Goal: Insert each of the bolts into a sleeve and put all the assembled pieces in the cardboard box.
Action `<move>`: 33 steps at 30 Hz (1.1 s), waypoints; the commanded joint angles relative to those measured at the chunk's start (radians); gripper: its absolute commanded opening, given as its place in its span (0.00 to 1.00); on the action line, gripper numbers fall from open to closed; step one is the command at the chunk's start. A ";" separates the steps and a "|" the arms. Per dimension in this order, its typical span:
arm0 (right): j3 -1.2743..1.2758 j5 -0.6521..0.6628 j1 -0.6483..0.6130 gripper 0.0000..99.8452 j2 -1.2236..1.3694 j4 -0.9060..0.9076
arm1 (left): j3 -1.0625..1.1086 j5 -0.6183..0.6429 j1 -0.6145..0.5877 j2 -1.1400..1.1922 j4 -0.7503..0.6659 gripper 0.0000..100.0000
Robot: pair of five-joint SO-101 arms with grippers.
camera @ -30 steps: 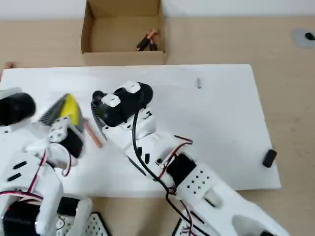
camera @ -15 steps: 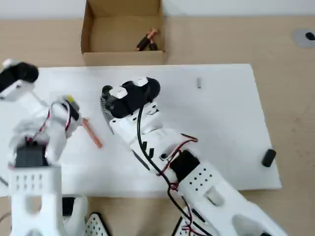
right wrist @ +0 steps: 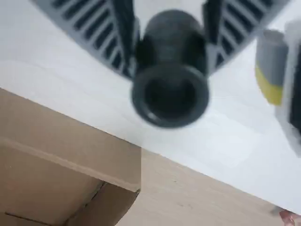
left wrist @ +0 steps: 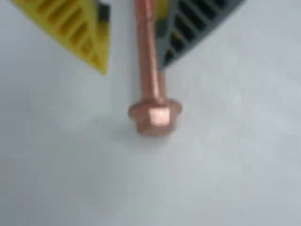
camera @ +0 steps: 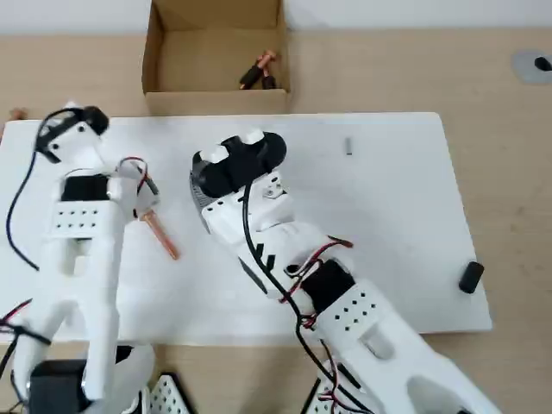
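A copper bolt [camera: 161, 235] lies flat on the white board [camera: 388, 216]. My left gripper [camera: 147, 204] stands over its far end. In the left wrist view the bolt [left wrist: 151, 110] runs between the yellow finger [left wrist: 89, 42] and the dark finger [left wrist: 188, 33], head outward. A gap shows beside the yellow finger, so the left gripper [left wrist: 134, 63] is open around the shaft. My right gripper [camera: 201, 185] hangs mid-board, just right of the bolt. It [right wrist: 170, 66] is shut on a black sleeve [right wrist: 170, 92] whose open bore faces the camera.
The cardboard box [camera: 153, 52] stands beyond the board's far edge with assembled pieces [camera: 257, 72] inside; its wall [right wrist: 70, 155] lies close below the held sleeve. Another black sleeve [camera: 471, 277] rests at the board's right edge. A small grey piece [camera: 348, 147] lies far right.
The left arm has swung round and brought its gripper down over the bolt's far end. The right gripper with the sleeve has shifted slightly to the right and toward the box.
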 commanded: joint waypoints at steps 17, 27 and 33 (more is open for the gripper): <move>-0.071 -0.008 0.018 0.01 -0.010 0.002 | -0.265 0.044 0.000 0.420 0.120 0.08; -0.071 -0.008 0.018 0.01 -0.010 0.002 | -0.316 0.044 0.000 0.536 0.071 0.08; -0.071 -0.006 0.018 0.01 -0.010 0.002 | -0.318 0.044 -0.034 0.601 0.071 0.08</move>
